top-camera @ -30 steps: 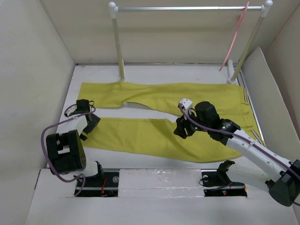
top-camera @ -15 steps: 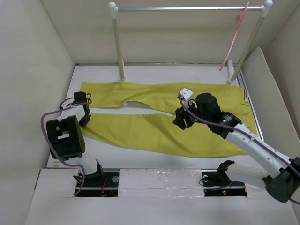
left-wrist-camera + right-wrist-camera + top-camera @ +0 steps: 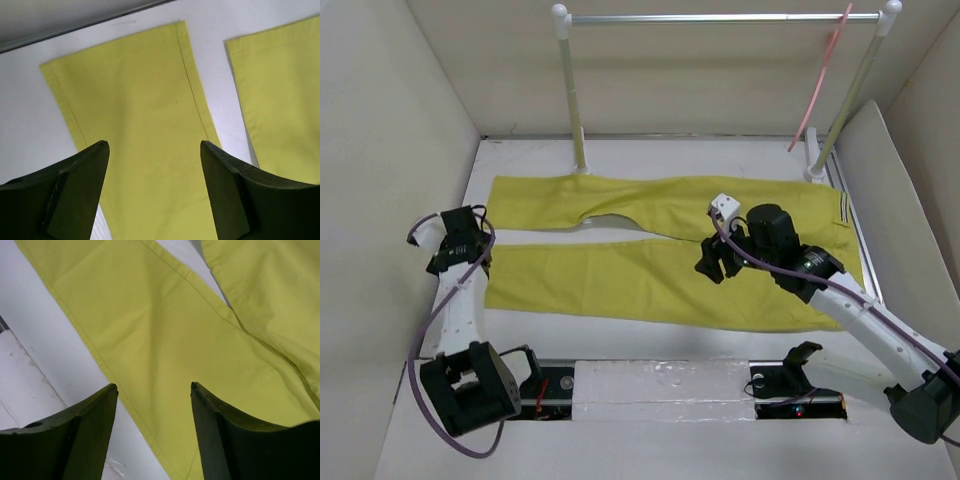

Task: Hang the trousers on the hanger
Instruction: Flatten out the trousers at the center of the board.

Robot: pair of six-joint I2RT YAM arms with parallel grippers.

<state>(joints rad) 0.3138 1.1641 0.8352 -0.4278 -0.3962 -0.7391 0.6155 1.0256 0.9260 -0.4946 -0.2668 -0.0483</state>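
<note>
The mustard yellow-green trousers (image 3: pixel 660 245) lie flat on the white table, both legs pointing left and the striped waistband (image 3: pixel 843 215) at the right. The pale pink hanger (image 3: pixel 820 85) hangs from the right end of the rail, well behind the trousers. My left gripper (image 3: pixel 472 255) is open and empty just left of the near leg's hem; the left wrist view shows it (image 3: pixel 154 145) above that leg (image 3: pixel 145 130). My right gripper (image 3: pixel 713 262) is open and empty over the near leg close to the crotch; it shows in the right wrist view (image 3: pixel 153 385) above the cloth (image 3: pixel 190 355).
A rack with white posts (image 3: pixel 572 95) and a metal rail (image 3: pixel 720 17) stands at the back of the table. Pale walls close in left and right, and a white board (image 3: pixel 895 210) leans at the right. The arm bases sit at the near edge (image 3: pixel 660 385).
My left gripper has moved left off the near leg's hem. The near leg now lies straighter, parallel to the far one. My right gripper has shifted slightly up and back.
</note>
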